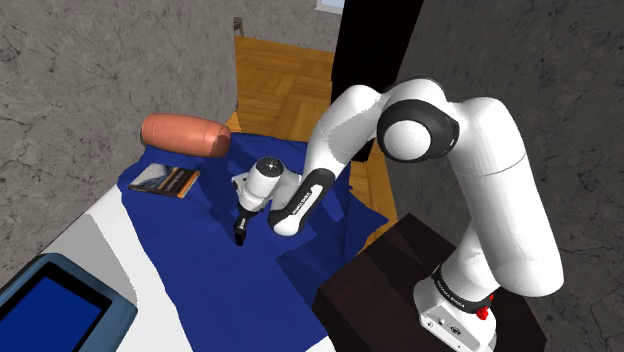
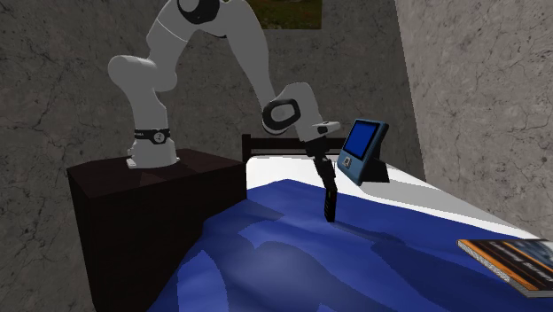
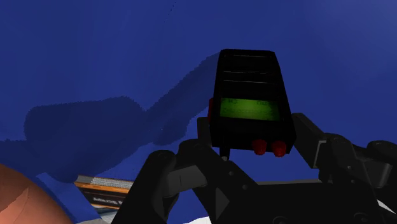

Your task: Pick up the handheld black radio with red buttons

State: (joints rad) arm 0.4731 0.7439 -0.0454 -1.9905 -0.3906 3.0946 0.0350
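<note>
Blue bedspread (image 3: 95, 51) lies under the pincer (image 3: 252, 132) clasping the black radio (image 3: 248, 89).

**Bedroom in a home.** A bed (image 1: 95, 240), white where bare, carries a rumpled blue blanket (image 1: 215, 290). A reddish-brown bolster (image 1: 185, 135) and a book (image 1: 165, 181) lie on it beyond the end effector (image 1: 240, 225). Parquet floor (image 1: 280, 75) runs beside the bed. Rough grey walls (image 1: 80, 70) enclose it, one bearing a picture (image 2: 284, 13) high behind the end effector.
</note>
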